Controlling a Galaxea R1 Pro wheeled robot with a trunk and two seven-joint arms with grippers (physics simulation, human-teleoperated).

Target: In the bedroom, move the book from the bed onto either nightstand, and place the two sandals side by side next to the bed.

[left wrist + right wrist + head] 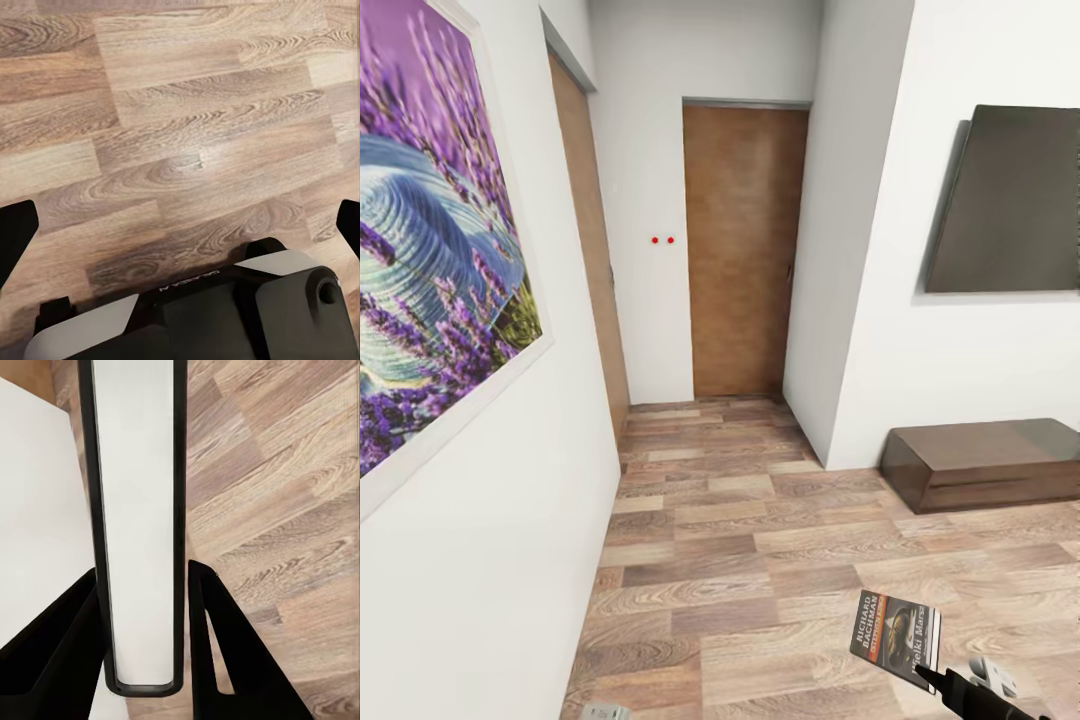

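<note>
Dark thin book (895, 628) pinched by right tool (926, 677).

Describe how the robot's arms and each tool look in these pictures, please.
The right tool has two matte black fingers tapering to points; its arm link is white and black. The left tool shows black finger tips. Behind is a white-and-black body part with small raised lettering.

Right gripper (922, 675): low at near right, black fingers (225, 660) clamped on the book (895, 628).
Left gripper (180, 225): fingers spread wide, pointing down.
</note>
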